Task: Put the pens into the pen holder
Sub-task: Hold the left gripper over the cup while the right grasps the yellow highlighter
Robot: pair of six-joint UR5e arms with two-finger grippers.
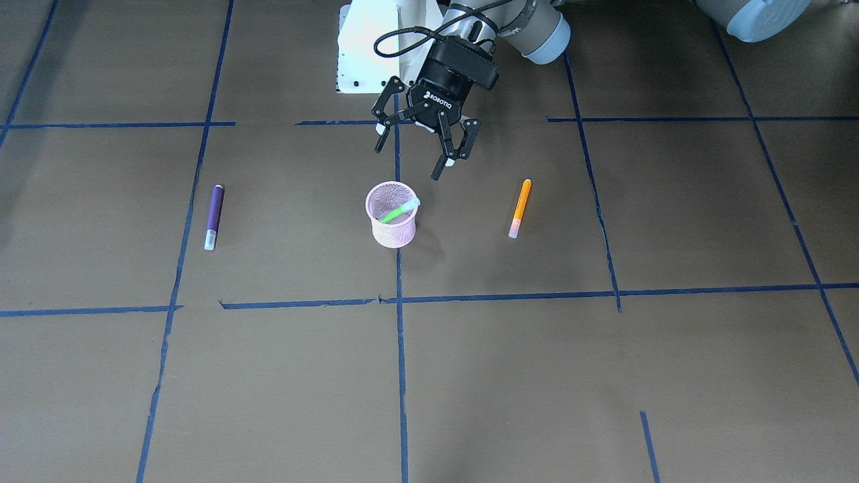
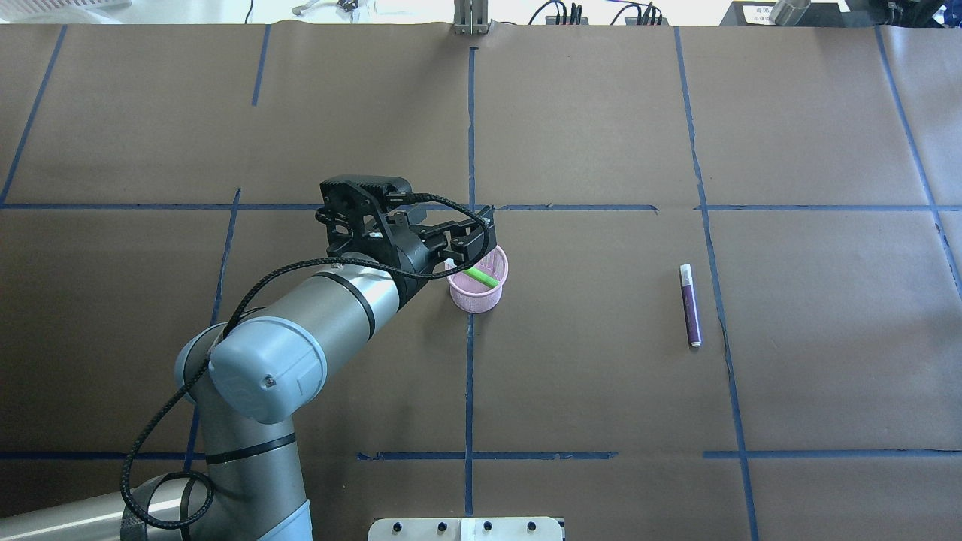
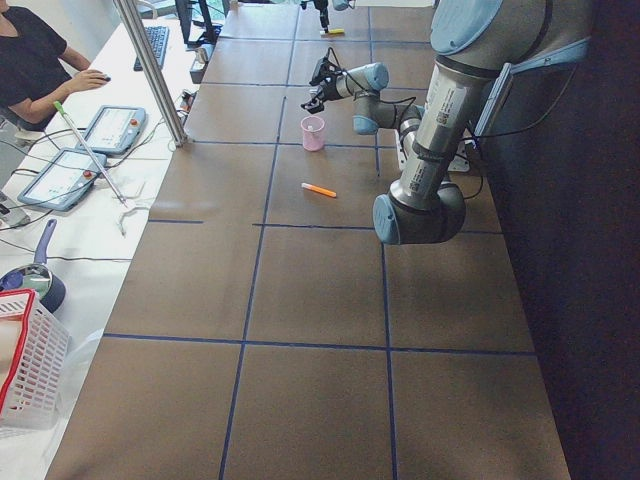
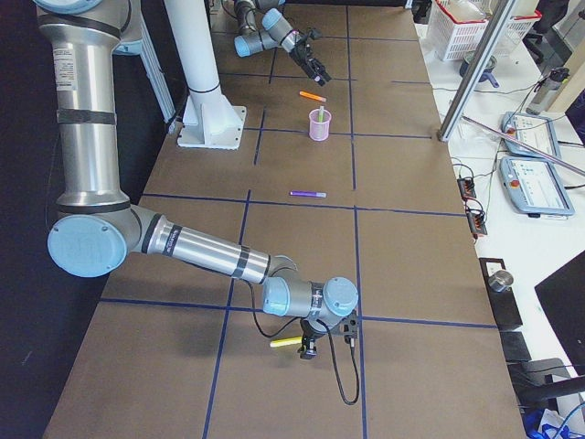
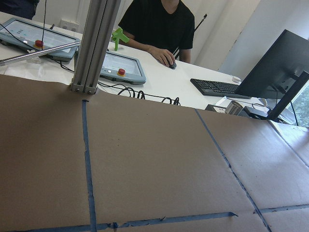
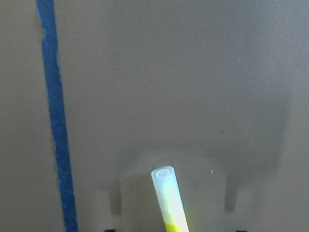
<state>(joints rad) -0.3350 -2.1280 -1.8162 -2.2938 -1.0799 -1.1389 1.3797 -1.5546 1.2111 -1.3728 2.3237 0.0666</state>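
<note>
**A:** Left gripper hung spread wide, pen holder just below its tips, 1 green pen inside.

**B:** Orange pen lay off to its left: light, stiff, probably slick, so pinch mid-barrel. Right gripper sat over the yellow-green pen; its jaws were open.

Left hand crowds pen holder; purple pen lies unobstructed.

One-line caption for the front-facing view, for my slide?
Left gripper open near pen holder; green pen inside, purple pen and orange pen outside.

Brown table, pink holder, purple pen, orange pen
</note>
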